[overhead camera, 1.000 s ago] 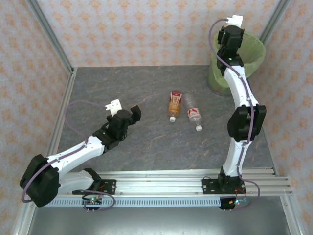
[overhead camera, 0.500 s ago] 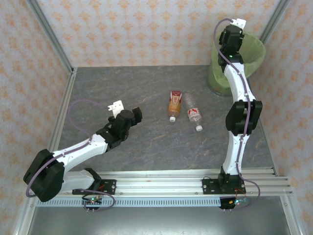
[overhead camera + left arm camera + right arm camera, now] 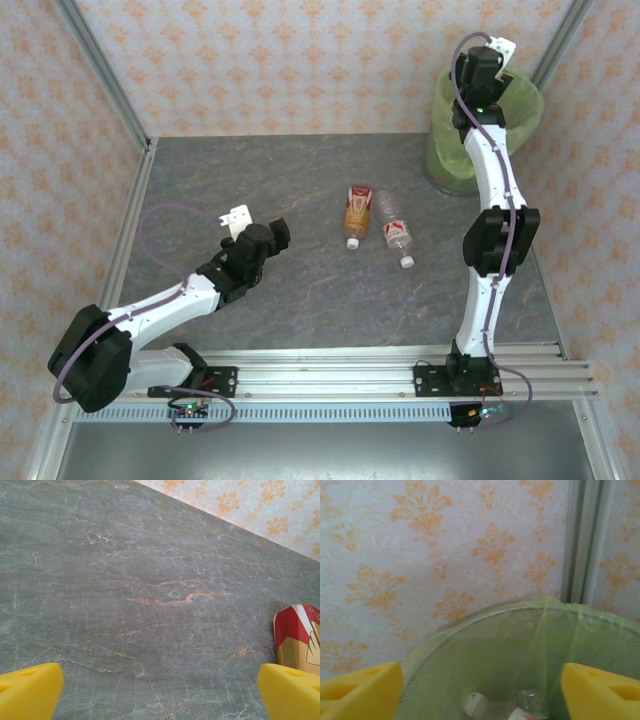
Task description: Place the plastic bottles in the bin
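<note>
Two plastic bottles lie side by side mid-table: one with an orange-brown label (image 3: 356, 213) and a clear one with a red-and-white label (image 3: 396, 229). My left gripper (image 3: 277, 233) hovers open to their left, and its wrist view shows the yellow fingertips (image 3: 30, 692) wide apart over bare table, with the red end of a bottle label (image 3: 297, 635) at the right edge. My right gripper (image 3: 478, 68) hangs open above the bin (image 3: 440, 140), nothing between its fingers (image 3: 602, 692). Inside the green-lined bin (image 3: 520, 645) lie clear bottles (image 3: 530, 704), one with a white cap (image 3: 475, 703).
The grey stone table (image 3: 250, 180) is enclosed by patterned walls with metal corner posts (image 3: 100, 80). The bin stands in the far right corner against a post (image 3: 580, 540). An aluminium rail (image 3: 330, 375) carrying both arm bases runs along the near edge.
My right gripper has moved down and further back over the bin. My left arm edged slightly toward the bottles early on, then held still. The two bottles on the table have not moved.
</note>
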Robot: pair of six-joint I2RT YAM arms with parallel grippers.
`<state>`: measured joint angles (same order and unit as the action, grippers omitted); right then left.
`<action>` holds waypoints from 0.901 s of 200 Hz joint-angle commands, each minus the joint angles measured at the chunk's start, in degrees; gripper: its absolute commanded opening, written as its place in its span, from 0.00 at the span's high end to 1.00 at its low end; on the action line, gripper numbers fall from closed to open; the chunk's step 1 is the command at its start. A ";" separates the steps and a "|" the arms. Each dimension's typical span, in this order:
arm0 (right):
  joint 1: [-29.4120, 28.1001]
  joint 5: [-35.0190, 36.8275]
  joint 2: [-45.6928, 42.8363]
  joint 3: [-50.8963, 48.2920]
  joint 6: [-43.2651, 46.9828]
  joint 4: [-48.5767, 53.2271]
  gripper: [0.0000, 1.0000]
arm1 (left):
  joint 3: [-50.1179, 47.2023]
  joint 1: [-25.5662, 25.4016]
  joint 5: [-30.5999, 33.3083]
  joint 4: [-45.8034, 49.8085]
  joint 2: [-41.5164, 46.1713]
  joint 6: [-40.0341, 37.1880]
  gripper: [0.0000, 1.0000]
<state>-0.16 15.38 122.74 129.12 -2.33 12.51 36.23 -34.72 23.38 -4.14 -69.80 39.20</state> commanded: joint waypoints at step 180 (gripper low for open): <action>-0.06 -19.98 -22.34 -14.91 9.99 6.37 0.01 | 3.55 0.44 -13.10 -5.48 -4.59 -5.84 0.00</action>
<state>0.60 2.83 106.76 116.46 3.33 16.36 36.53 -34.72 14.50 -8.40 -73.10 35.88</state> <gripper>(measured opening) 0.992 0.998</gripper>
